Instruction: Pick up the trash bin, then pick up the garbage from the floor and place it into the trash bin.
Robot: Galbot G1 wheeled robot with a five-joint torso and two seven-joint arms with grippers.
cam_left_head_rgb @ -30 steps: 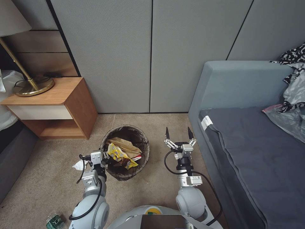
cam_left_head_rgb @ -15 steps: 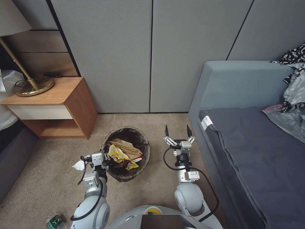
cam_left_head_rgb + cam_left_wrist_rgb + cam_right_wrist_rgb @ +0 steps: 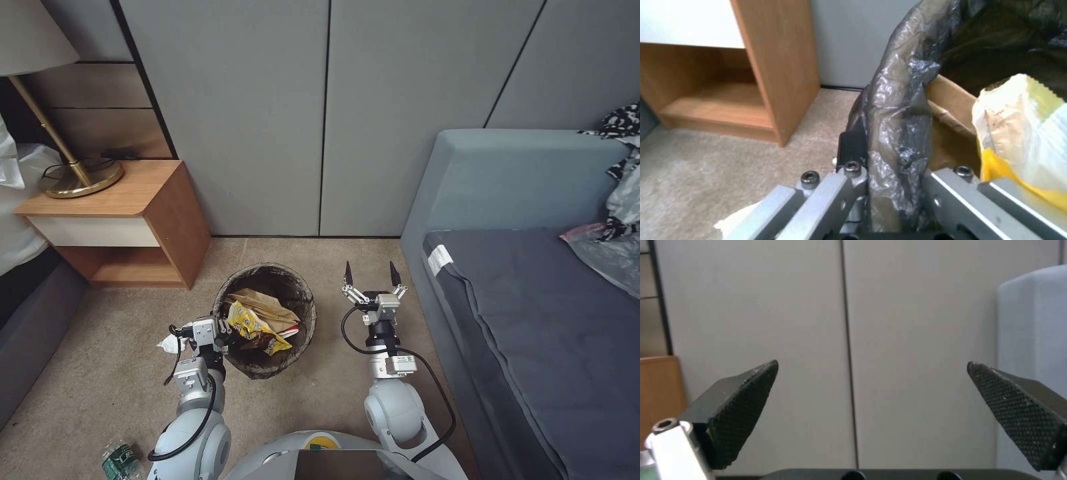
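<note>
1. Head view is shifting against a second ago: nightstand [image 3: 127, 227] and sofa [image 3: 533, 320] are sliding, so the camera is moving; the bin is staying put relative to the arms.
2. Left end effector [image 3: 217, 335] is pinching the trash bin [image 3: 267, 367] at its bag-lined near-left rim, bin riding along with it.
3. Right end effector [image 3: 368, 275] is hanging spread and empty beside the bin.
4. Garbage remaining on the floor: white tissue [image 3: 170, 344], green bottle [image 3: 117, 460]; likely repositioning toward them.

I'm seeing silver-grey rounded arm links with black cables looping off each wrist — the right gripper [image 3: 368, 273] is showing black, dimpled wedge fingertips [image 3: 742, 413], the left gripper [image 3: 223, 333] bare metal bars with black hex screws.
</note>
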